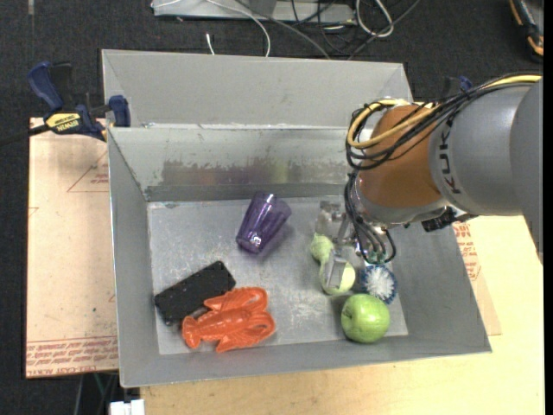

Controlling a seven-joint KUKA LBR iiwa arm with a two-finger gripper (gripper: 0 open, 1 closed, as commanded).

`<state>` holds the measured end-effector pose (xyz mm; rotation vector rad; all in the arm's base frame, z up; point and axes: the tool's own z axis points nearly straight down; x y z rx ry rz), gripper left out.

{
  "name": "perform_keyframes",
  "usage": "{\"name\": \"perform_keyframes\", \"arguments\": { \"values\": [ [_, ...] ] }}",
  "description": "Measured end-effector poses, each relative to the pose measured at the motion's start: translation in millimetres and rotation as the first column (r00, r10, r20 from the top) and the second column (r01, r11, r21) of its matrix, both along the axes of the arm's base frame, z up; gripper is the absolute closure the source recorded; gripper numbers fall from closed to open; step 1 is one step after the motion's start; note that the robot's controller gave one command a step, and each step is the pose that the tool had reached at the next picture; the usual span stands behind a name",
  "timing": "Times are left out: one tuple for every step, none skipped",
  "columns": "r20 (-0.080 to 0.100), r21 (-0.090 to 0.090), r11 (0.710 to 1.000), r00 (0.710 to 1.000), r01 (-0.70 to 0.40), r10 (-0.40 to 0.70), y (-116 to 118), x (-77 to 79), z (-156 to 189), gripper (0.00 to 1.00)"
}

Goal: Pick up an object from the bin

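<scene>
Dark floor (pixel 52 24) at the top and far left, cardboard left of the bin, light wood right of and below it, grey bin (pixel 130 232) mid-frame. Arm (pixel 492 154) comes in from the right, orange cover (pixel 397 175) on the wrist, cable loops (pixel 371 124) over it. Gripper (pixel 340 262) is down at the bin floor, right of centre. Can't tell how far it's open because the wrist blocks the view, and can't tell if it has hold of anything.

Right at its tip: small pale green lump (pixel 339 279), touching or nearly so. Second pale green lump (pixel 320 249) just up and left of that. White-and-blue bristly ball (pixel 378 284) just right of the tip. Green apple (pixel 365 318) just below the ball, near the bin's lower right corner.

Purple cup (pixel 262 223) on its side, up and left of the gripper, apart from it.

Lower left, well apart: orange toy lobster (pixel 229 320), with a black block (pixel 194 290) lying tilted against its upper left.
</scene>
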<state>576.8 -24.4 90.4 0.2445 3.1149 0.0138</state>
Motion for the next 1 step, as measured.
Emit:
{"name": "perform_keyframes", "arguments": {
  "values": [
    [0.009,0.005,0.962,0.962,0.272,-0.272,-22.6,9.4,-11.4,0.00]
  ]
}}
